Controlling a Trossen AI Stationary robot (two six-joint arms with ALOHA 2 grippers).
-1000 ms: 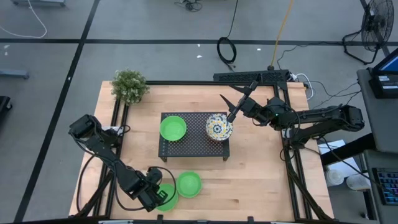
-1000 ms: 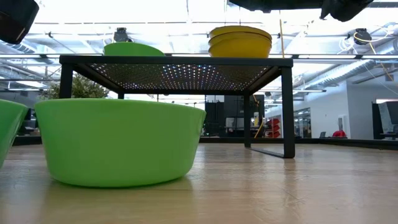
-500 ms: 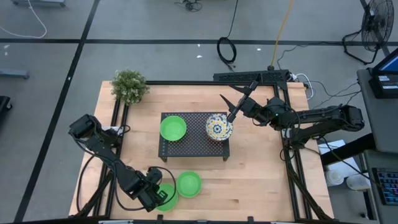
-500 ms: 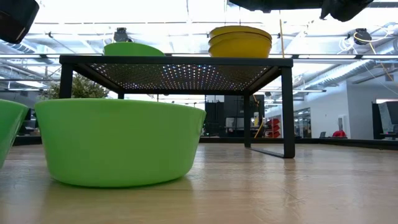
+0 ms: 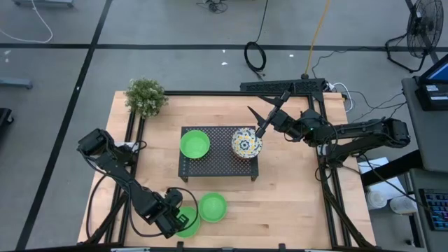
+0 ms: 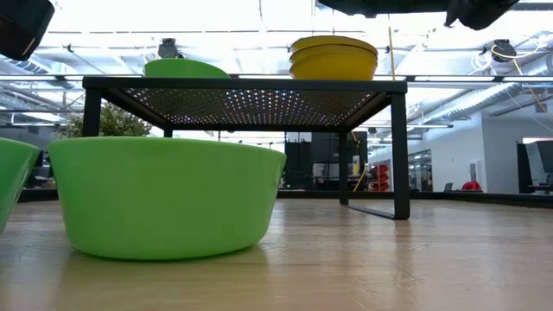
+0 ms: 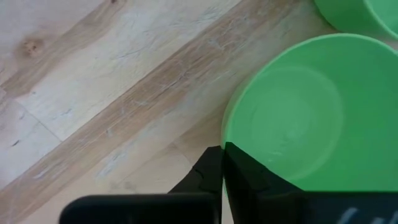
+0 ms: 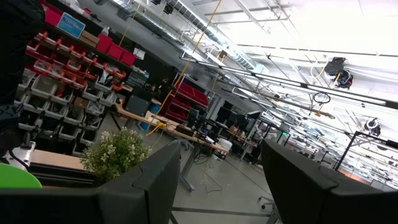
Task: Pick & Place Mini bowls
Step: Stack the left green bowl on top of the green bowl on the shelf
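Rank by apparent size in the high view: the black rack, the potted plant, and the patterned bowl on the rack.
1. black rack, clearly largest.
2. potted plant.
3. patterned bowl, somewhat smaller than the plant; it sits higher, so nearer the camera, yet still looks smallest.

Table (image 5: 294, 189): pale wood planks with visible grain and knots, smooth, faintly sheened. Rack (image 5: 218, 164): black perforated metal, matt. Green bowls (image 6: 164, 197): plain plastic, smooth, soft gloss. Patterned bowl (image 5: 246, 143): glazed look, shiny, blue-and-yellow floral print on white inside, yellow outer wall in the low view. Left gripper (image 7: 222, 180): dark, matt. Potted plant (image 5: 145, 96): bushy, rough-textured foliage.
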